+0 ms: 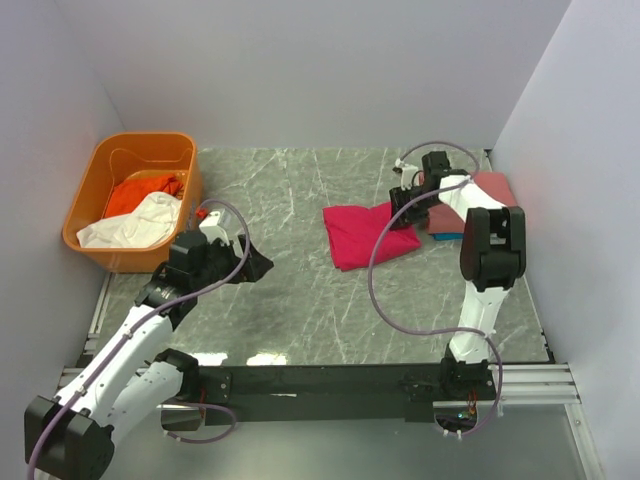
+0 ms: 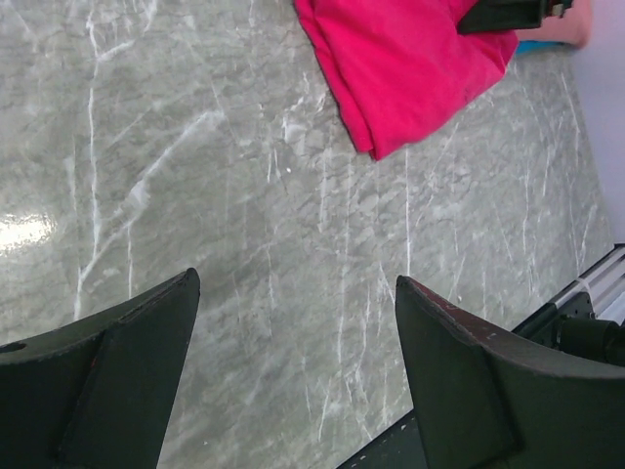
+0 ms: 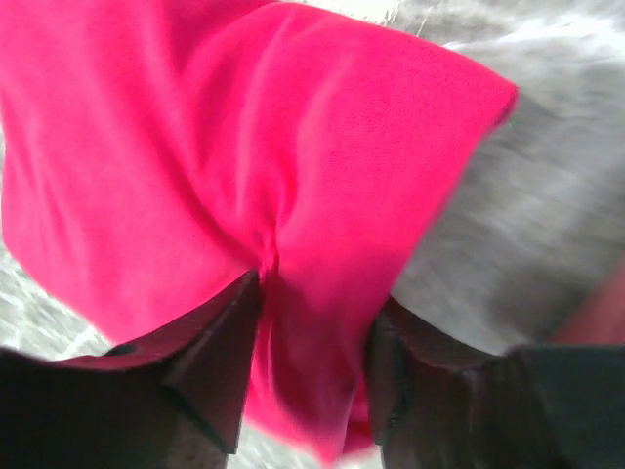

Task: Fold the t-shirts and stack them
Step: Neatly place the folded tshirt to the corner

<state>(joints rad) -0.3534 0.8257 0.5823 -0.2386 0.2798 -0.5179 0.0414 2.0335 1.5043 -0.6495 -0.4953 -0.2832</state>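
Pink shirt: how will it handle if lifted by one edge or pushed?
Likely floppy: the pink shirt puckers into a crease between the fingers of the right gripper. Lifted at one edge, its fold would probably sag open. Pushed, it would likely bunch rather than slide whole across the table.

Through my right wrist camera the crimson-pink t-shirt (image 3: 244,147) fills most of the frame, with blurred grey table (image 3: 547,195) to its right. A bunched fold sits between the parted fingers of the right gripper (image 3: 316,313); I cannot tell whether they pinch it.
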